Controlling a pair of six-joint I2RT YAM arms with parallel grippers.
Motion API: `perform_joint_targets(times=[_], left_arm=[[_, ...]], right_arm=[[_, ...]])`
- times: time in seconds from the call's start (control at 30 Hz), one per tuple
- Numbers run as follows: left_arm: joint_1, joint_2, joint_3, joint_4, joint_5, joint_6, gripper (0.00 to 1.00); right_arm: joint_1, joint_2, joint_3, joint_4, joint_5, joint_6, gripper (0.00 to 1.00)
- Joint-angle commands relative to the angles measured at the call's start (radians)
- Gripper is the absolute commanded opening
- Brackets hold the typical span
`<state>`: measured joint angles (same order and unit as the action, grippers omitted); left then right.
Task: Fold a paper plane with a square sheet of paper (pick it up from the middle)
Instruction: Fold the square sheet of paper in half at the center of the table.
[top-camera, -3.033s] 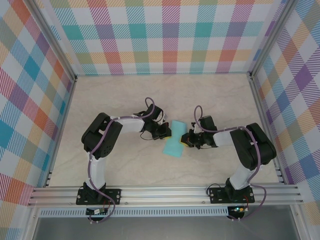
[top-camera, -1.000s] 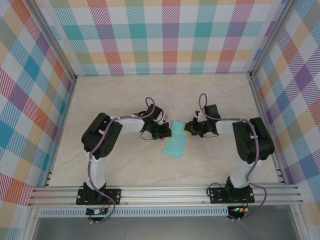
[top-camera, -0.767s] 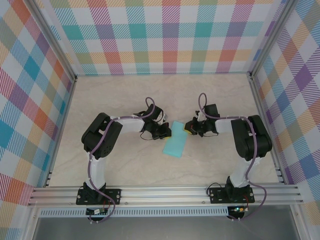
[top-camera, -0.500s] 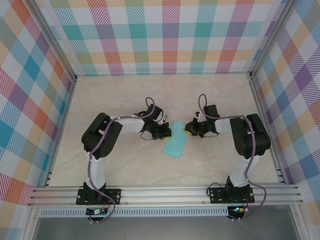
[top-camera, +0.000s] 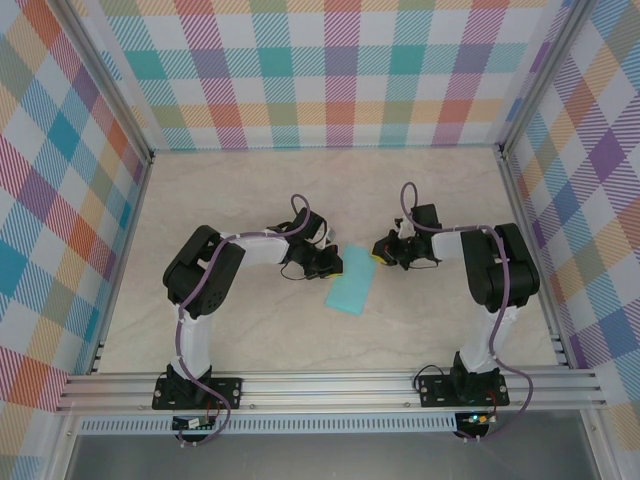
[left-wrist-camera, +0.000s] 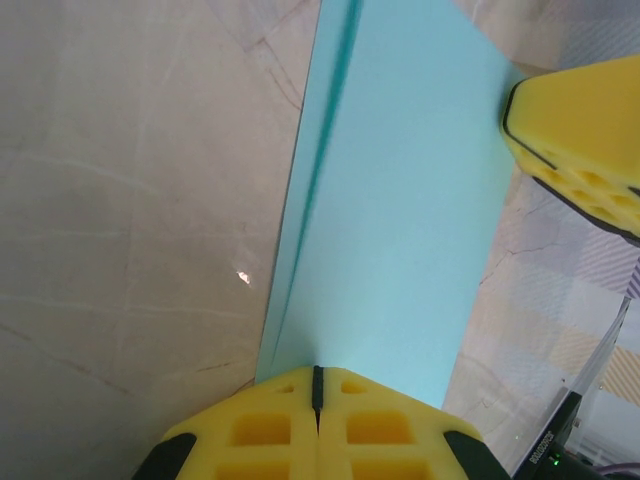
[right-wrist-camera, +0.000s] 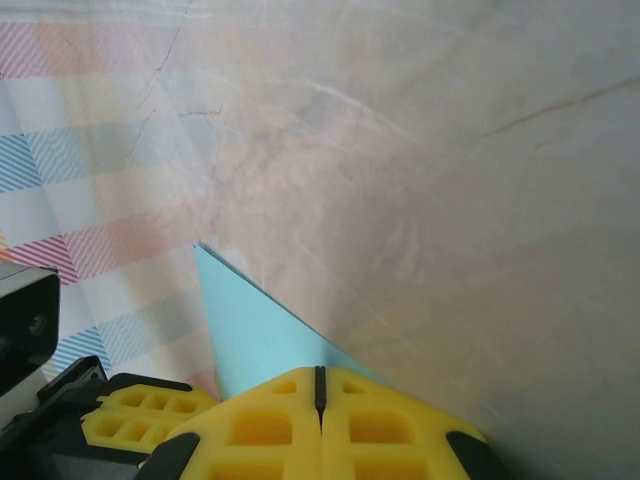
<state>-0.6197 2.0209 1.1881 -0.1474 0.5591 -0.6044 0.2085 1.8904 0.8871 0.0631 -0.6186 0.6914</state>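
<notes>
The square sheet of paper (top-camera: 350, 286) is light turquoise and lies flat on the table, folded into a long rectangle. Its layered edge shows along the left side of the sheet of paper (left-wrist-camera: 400, 200) in the left wrist view. My left gripper (top-camera: 337, 266) is shut, its yellow tips resting on the sheet's left far edge; the same left gripper (left-wrist-camera: 317, 374) has no paper in its slit. My right gripper (top-camera: 377, 256) is shut at the far right corner. That corner of the sheet of paper (right-wrist-camera: 250, 325) pokes out from under the right gripper (right-wrist-camera: 320, 374). A paper plane is out of view.
The marble-look tabletop (top-camera: 300, 200) is ringed by checked walls (top-camera: 340, 70). An aluminium rail (top-camera: 330, 392) runs along the near edge with both arm bases on it. The right arm's elbow (top-camera: 500, 275) stands near the right wall.
My right gripper has slid along the sheet's right edge toward the far corner. The left gripper and the paper have stayed where they were.
</notes>
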Motion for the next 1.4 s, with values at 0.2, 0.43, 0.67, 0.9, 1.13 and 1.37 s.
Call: perform_joint_targets(times=[0.2,0.43,0.67,0.9,1.13,1.37], left_arm=[[-0.005,0.067,-0.041,-0.183,-0.112,0.032,0.00],[-0.005,0.062,-0.042,-0.181,-0.119,0.028,0.00],[-0.005,0.063,-0.045,-0.169,-0.115,0.020,0.00],[-0.005,0.068,-0.047,-0.162,-0.111,0.015,0.00],[-0.006,0.067,-0.054,-0.158,-0.111,0.015,0.00],[-0.006,0.061,-0.062,-0.150,-0.109,0.014,0.00]], right_arm=[[-0.017,-0.046,0.072,-0.086,-0.021,-0.014,0.00],[-0.034,0.007,0.076,-0.076,-0.039,0.001,0.00],[-0.034,0.040,0.026,-0.045,-0.027,0.005,0.00],[-0.033,0.046,0.004,-0.028,-0.025,-0.003,0.00],[-0.032,-0.094,0.027,-0.102,-0.019,-0.016,0.00],[-0.008,-0.203,-0.099,-0.072,-0.032,0.038,0.00]])
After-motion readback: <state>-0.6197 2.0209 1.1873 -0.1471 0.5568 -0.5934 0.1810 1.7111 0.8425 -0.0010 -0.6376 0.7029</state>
